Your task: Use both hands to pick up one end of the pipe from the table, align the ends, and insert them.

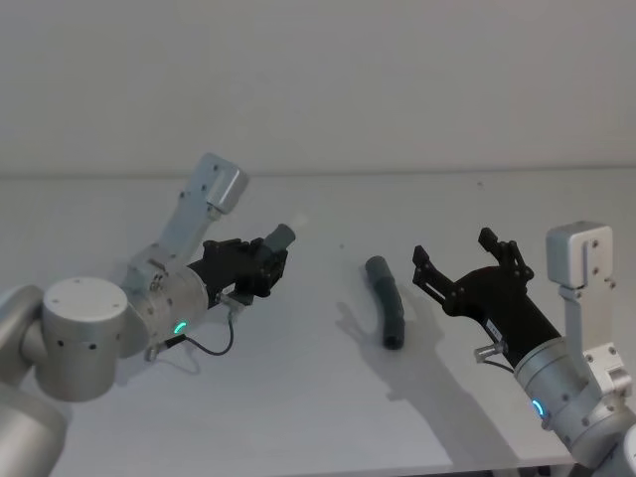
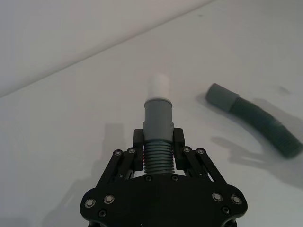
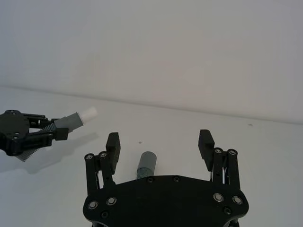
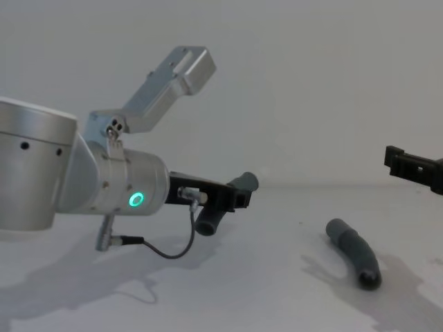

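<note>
- The left claw (image 1: 268, 260) is clenched on one hose piece (image 2: 157, 153), with a finger pressed against each side of the ribbed part just behind its smooth cuff (image 2: 157, 118).
- That hose piece is lifted clear of the surface (image 1: 298, 407). The cuff sticks out past the fingertips, up and away from the robot, toward the right. The ribbed tail hangs out below the claw on the other side.
- A white tip (image 2: 159, 86) caps the cuff and touches nothing.
- The second hose piece (image 1: 386, 303) lies flat on the surface between the two claws, well apart from the left claw and nearer the right one. It is slightly bent. Its smooth cuff end (image 2: 220, 97) points away from the robot and its other end toward the robot. Neither claw touches it.
- The right claw (image 1: 455, 248) is released, its two fingers (image 3: 112, 144) spread wide and holding nothing. It hovers above the surface just to the right of the lying hose piece, aimed toward it. From the right wrist, the cuff of that piece shows in the gap between the fingers, farther off and lower down.
</note>
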